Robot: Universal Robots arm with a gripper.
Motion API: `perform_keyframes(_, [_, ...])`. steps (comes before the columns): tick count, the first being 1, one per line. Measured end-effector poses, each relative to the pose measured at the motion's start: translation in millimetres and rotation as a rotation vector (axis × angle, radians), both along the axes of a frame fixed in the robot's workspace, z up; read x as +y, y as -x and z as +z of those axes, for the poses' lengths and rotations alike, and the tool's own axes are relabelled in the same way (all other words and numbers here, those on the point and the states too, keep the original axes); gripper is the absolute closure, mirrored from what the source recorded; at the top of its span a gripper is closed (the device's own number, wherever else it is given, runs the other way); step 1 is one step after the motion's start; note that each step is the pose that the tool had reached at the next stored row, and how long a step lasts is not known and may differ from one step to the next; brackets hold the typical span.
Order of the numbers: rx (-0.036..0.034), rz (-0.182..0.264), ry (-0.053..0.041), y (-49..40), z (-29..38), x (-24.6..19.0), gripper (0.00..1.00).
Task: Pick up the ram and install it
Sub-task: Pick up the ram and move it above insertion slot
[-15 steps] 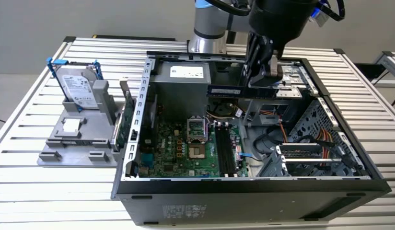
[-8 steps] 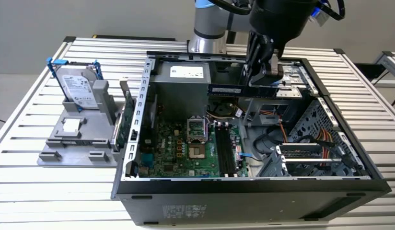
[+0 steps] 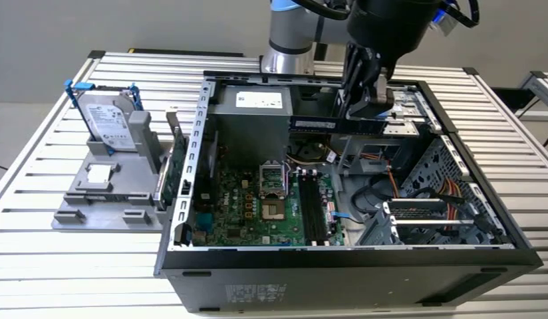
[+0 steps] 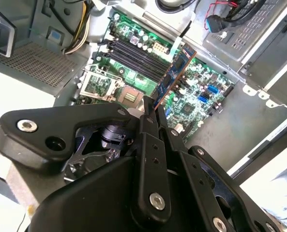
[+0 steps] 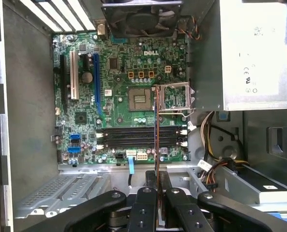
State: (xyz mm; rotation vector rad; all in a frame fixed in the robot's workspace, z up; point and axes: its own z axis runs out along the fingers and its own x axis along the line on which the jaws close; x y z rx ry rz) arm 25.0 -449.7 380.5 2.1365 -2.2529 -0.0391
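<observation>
Hand (image 3: 379, 114), closed on the ram (image 3: 332, 124) near its middle, held it level above the motherboard (image 3: 256, 206) in the open case (image 3: 345, 279).

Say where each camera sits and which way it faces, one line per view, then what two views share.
Exterior view: off the arm, raised, looking down into the open case; shows the arm and the gripper holding the ram.
First wrist view: at the wrist, looking straight down past the gripper onto the motherboard; ram edge-on.
Second wrist view: at the wrist, looking slantwise past the gripper at the motherboard; ram's blue face shows.
Shared: both wrist views show the gripper shut on the ram above the motherboard.
</observation>
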Motion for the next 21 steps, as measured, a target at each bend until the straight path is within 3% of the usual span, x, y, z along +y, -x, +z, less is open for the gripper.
perform_keyframes(21, [0.0, -0.002, 0.0001, -1.4, -0.3, 2.0, 1.0])
